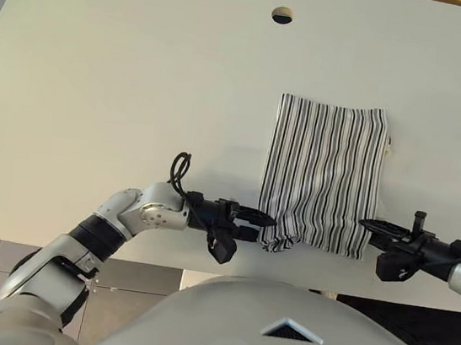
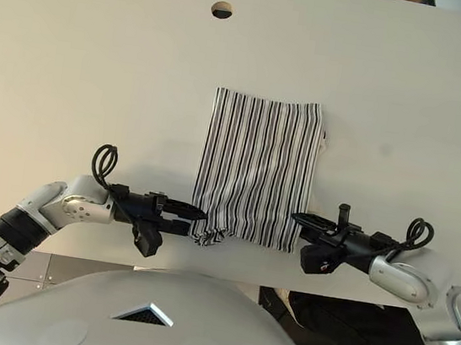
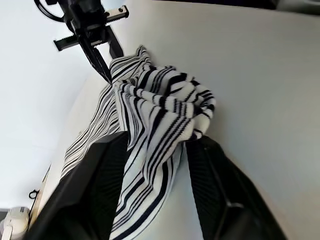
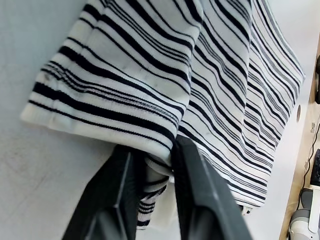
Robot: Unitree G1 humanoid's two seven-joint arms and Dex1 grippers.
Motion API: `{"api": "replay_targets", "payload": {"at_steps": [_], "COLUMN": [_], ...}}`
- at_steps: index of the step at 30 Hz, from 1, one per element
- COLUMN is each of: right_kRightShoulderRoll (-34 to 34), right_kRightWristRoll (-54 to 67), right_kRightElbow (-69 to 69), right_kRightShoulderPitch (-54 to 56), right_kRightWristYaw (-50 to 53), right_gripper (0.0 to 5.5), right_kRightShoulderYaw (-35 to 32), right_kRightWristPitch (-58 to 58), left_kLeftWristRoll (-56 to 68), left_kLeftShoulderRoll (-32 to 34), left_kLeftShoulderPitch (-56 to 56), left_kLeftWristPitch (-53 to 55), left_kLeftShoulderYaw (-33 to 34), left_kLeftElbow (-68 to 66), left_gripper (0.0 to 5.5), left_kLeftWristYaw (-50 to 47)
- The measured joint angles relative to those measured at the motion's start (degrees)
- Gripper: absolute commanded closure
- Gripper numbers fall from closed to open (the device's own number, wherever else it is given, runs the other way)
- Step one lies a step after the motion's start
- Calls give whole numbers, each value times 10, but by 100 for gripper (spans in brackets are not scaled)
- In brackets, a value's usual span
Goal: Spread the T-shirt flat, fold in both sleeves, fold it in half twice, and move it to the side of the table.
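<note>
Both grippers sit right at the near edge of the table point(image 1: 123, 82), one on each near corner of the T-shirt point(image 1: 324, 172). The shirt looks like it's down to a narrow striped rectangle, lying flat a bit right of the table's middle, with its far hem pointing toward the cable hole point(image 1: 282, 15).

The left gripper point(image 3: 157, 150) has its jaws partly spread around a crumpled wad of the near-left corner. The fabric is bunched up between the fingers point(image 3: 102, 195), not lying neat. The right gripper point(image 4: 152, 160) is nearly closed and pinches the near-right hem, with only a thin bit of cloth between the jaws.

My guess is that the sleeves are already in and this is a short tug on the near edge, toward me, before letting go.

Things I'd worry about:
- The left grab is messy. A wad like that can slide out mid-tug, or stay as a lump, and then the fold has a crooked corner.
- I can't tell whether the right pinch has every layer. If it only has the top ones, the tucked layers underneath could fall open.
- If one arm travels faster or farther than the other, the edges end up skewed.
</note>
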State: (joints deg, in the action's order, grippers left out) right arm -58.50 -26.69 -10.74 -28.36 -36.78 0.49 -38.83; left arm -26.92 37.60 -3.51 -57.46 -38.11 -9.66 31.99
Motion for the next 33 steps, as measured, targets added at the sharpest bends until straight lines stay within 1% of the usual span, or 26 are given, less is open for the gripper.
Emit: {"api": "replay_targets", "payload": {"at_steps": [2, 3, 9, 14, 15, 18, 20, 24, 27, 30, 31, 33], "right_kRightShoulderRoll": [0, 0, 0, -1, -1, 0, 1, 0, 2, 16, 22, 47], "right_kRightWristRoll": [0, 0, 2, 8, 12, 61, 100, 161, 187, 200, 201, 202], "right_kRightElbow": [3, 4, 9, 10, 10, 6, 4, -19, -43, -49, -48, -32], "right_kRightShoulderPitch": [4, 6, 8, 8, 8, 7, 2, -58, -103, -95, -84, -36], "right_kRightWristYaw": [0, 0, 0, 0, 0, 1, 1, -4, -8, -6, -5, -2], "right_gripper": [535, 540, 540, 540, 540, 540, 540, 540, 540, 540, 540, 540], "right_kRightShoulderYaw": [2, 3, 4, 4, 4, 5, 5, 0, -10, -16, -14, 0], "right_kRightWristPitch": [0, 0, -2, -8, -9, -15, -22, -35, -37, -25, -19, 5], "left_kLeftWristRoll": [7, 8, 17, 37, 39, 82, 129, 212, 247, 270, 280, 282], "left_kLeftShoulderRoll": [1, 1, 1, 0, 0, 3, 30, 116, 152, 137, 120, 60], "left_kLeftShoulderPitch": [-2, -3, -9, -9, -9, 4, 31, 114, 172, 185, 180, 147], "left_kLeftWristPitch": [0, -1, -5, -5, -5, 12, 27, 57, 76, 110, 126, 168], "left_kLeftShoulderYaw": [0, 0, 0, 3, 4, 8, 8, 10, 31, 74, 87, 114], "left_kLeftElbow": [0, 0, 0, -6, -6, -5, 18, 92, 152, 179, 180, 172], "left_gripper": [404, 423, 483, 522, 538, 539, 539, 539, 539, 539, 539, 539], "left_kLeftWristYaw": [2, 2, 2, 0, 1, 7, 28, 67, 69, 47, 35, 2]}}
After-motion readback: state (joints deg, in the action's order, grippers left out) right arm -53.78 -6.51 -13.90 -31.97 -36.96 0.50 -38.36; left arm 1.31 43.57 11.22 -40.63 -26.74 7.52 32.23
